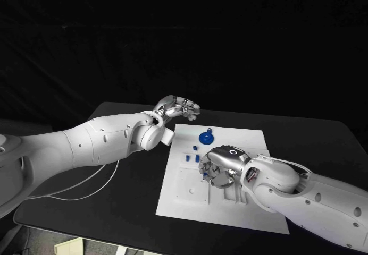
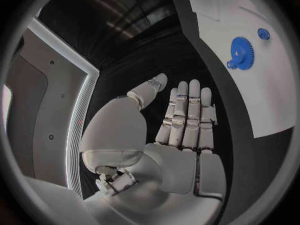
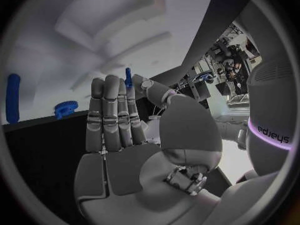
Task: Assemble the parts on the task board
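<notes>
The right hand (image 1: 220, 169) hovers over the task board (image 1: 245, 139), pinching a small blue peg (image 3: 128, 77) upright, farther from the blue gear (image 1: 206, 137) than the flat, empty left hand (image 1: 178, 108) over the counter (image 1: 123, 196)

the task board (image 1: 230, 207) lies in the middle of the desk (image 1: 107, 202). a gear (image 1: 206, 137) sits on the board's far part, small pegs (image 1: 191, 158) nearer. the left hand (image 1: 178, 108) hangs beyond the board's far left corner; the right hand (image 1: 220, 167) is over the board's middle.
</notes>
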Robot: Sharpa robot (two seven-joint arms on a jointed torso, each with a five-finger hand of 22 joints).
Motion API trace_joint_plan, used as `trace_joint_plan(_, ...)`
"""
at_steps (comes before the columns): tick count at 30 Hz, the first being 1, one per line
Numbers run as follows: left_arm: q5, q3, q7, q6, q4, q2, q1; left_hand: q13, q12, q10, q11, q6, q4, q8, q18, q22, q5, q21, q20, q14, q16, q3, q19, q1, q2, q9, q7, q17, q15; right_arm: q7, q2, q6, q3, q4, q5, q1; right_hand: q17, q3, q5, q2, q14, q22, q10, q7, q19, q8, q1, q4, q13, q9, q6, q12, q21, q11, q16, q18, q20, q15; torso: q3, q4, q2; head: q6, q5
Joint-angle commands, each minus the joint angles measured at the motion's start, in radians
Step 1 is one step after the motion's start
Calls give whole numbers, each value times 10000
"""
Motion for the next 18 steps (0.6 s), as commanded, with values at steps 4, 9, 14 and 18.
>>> trace_joint_plan(4, 64, 8, 61, 112, 32, -14, 11, -12, -21, -46, 43, -77, -27, 31, 116, 15, 58, -41, 25, 68, -67, -45, -24, -49, 26, -15, 6, 22, 35, -80, 64, 21, 1, -68, -379, -52, 10, 4, 63, 50, -1, 12, 79, 42, 50, 14, 28, -65, 15, 14, 57, -29, 54, -7, 64, 136, 11, -98, 8, -19, -4, -70, 54)
trace_joint_plan(9, 64, 8, 62, 121, 45, -12, 11, -16, -23, -52, 45, -88, -25, 27, 115, 19, 55, -47, 27, 67, -81, -47, -27, -52, 24, -19, 10, 35, 38, -81, 83, 22, -8, -124, -404, -113, 11, 4, 66, 45, 1, 14, 83, 41, 52, 15, 30, -66, 21, 16, 59, -31, 55, -8, 66, 136, 10, -99, -4, -18, 0, -76, 35)
trace_joint_plan(14, 64, 8, 50, 129, 69, -14, 11, -19, -23, -54, 47, -94, -23, 25, 115, 22, 55, -51, 28, 67, -91, -47, -28, -52, 26, -20, 13, 44, 39, -78, 117, 5, -9, -147, -410, -144, 11, 6, 66, 44, 2, 17, 85, 40, 54, 15, 32, -66, 26, 19, 61, -33, 57, -9, 68, 136, 9, -100, -1, -12, -3, -70, -30)
trace_joint_plan(18, 64, 8, 44, 132, 70, -8, 11, -21, -24, -57, 48, -99, -22, 24, 115, 24, 54, -54, 29, 67, -99, -47, -28, -54, 27, -22, 15, 52, 40, -69, 139, 6, -10, -129, -410, -155, 12, 7, 67, 43, 3, 18, 86, 39, 55, 15, 34, -65, 30, 21, 63, -35, 58, -9, 69, 136, 8, -100, -7, -9, -3, -75, -13)
